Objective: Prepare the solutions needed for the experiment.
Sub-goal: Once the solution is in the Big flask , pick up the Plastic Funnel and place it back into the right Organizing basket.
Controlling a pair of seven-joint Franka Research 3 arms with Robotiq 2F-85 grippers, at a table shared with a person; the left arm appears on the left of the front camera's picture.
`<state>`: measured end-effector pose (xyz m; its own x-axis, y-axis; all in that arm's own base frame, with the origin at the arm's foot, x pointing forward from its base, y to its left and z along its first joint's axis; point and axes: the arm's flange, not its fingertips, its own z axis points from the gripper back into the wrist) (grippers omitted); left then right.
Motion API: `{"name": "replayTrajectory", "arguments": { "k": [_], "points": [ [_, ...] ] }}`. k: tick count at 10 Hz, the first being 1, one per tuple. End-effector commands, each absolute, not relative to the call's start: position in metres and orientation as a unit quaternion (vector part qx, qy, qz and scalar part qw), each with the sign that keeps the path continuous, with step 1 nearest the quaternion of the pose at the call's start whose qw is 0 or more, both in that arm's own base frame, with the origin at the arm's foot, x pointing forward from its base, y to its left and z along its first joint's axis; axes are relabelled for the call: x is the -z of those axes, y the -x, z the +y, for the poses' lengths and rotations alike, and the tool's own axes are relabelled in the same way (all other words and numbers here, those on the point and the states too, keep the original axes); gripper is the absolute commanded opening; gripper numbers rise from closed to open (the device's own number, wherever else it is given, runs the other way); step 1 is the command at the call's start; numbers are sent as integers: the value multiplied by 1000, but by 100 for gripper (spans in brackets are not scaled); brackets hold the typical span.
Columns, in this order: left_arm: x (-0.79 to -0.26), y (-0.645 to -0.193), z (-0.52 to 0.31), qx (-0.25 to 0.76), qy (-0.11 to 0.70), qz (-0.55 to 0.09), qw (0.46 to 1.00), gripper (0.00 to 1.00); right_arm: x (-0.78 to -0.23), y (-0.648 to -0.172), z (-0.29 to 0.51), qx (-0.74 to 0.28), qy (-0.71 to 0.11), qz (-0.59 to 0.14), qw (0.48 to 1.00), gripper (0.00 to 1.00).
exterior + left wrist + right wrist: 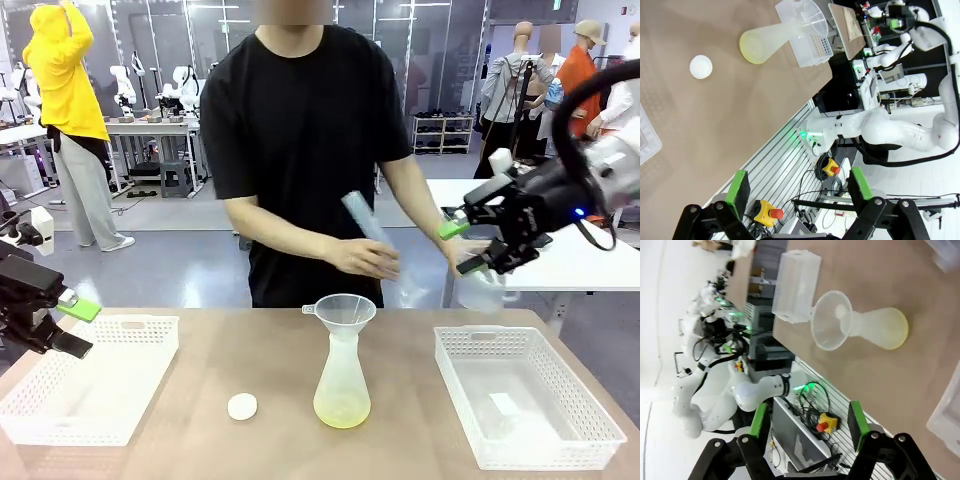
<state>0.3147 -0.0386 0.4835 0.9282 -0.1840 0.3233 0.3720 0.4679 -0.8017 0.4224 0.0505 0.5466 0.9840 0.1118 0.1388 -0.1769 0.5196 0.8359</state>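
Nearest on the bench lies a small white round cap, just left of the flask, which stands upright at the middle with a clear funnel seated in its neck. The solution, pale yellow, sits as a shallow pool in the bottom of that flask. A white slotted basket rests at the left end of the bench and another basket at the right, each well apart from the flask. The robot's left hand hovers over the left basket's outer edge, its green-padded fingers spread wide with nothing between them; its wrist view shows the same empty gap. Farther back and higher, above the far right of the bench, the right hand is also open, and its wrist view shows nothing between the fingers. Beyond the bench stands a person in a black T-shirt. One of the person's hands holds a clear measuring cylinder tilted behind and to the right of the funnel. The person's other hand is right by the robot's right hand; whether they touch cannot be told.
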Motion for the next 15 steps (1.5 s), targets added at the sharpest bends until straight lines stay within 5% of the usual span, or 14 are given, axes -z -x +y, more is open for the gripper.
{"name": "replayTrajectory", "arguments": {
  "k": [1,7,15],
  "points": [
    [-484,-317,-41,170,501,-103,842,100,-560,-461,71,-94,-419,-12,903,79],
    [-484,-317,-41,170,501,-103,842,100,-568,-501,165,-62,-281,-54,956,79],
    [-484,-317,-41,170,501,-103,842,100,-566,-497,155,-81,-296,-59,950,79]
  ]
}}
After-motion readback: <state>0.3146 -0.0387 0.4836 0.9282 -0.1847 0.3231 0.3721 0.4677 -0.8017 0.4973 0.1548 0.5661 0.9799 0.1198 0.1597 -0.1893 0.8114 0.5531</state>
